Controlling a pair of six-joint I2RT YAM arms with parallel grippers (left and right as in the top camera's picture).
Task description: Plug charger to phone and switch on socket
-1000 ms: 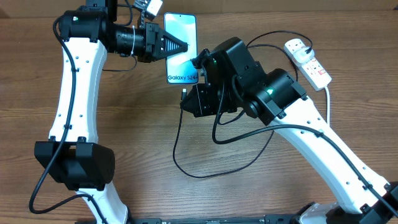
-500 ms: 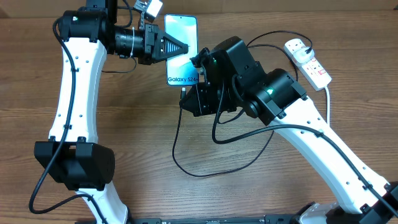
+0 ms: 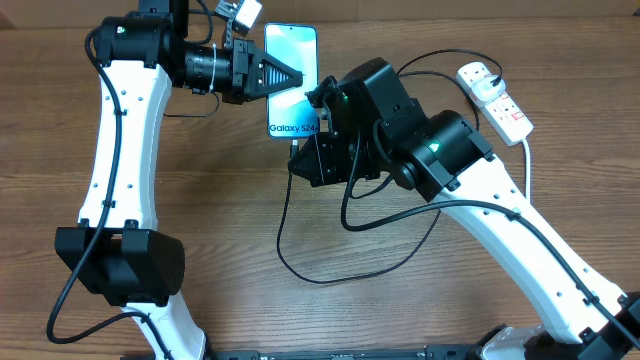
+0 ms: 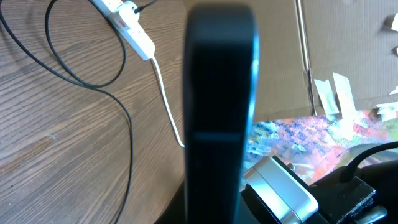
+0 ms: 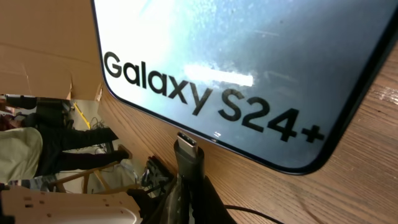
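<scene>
Phone (image 3: 290, 42) is held up above the table, well apart from the socket (image 3: 497, 97), shifted only a hair since a second ago. Left gripper (image 3: 298, 76), jaws shut, grips the phone. Right gripper (image 3: 297, 152) stays clamped on the charger (image 5: 186, 144), whose plug tip sits just at the phone's bottom edge.

A brown wood-grain laminate tabletop (image 3: 230, 220) fills the overhead view, its planks running left to right under soft, even light that leaves only faint shadows. A paler beige strip (image 3: 450, 8) runs along its far edge. From the left wrist view, the same wood surface (image 4: 56, 137) ends at an edge, and beyond it stands a plain brown cardboard panel (image 4: 348, 37). Below that panel lies a brightly coloured, speckled patterned sheet (image 4: 298, 137) with white paper scraps (image 4: 339, 93) on it. The right wrist view shows more brown cardboard (image 5: 43, 50) and blurred dark clutter (image 5: 68, 137) beneath it.
</scene>
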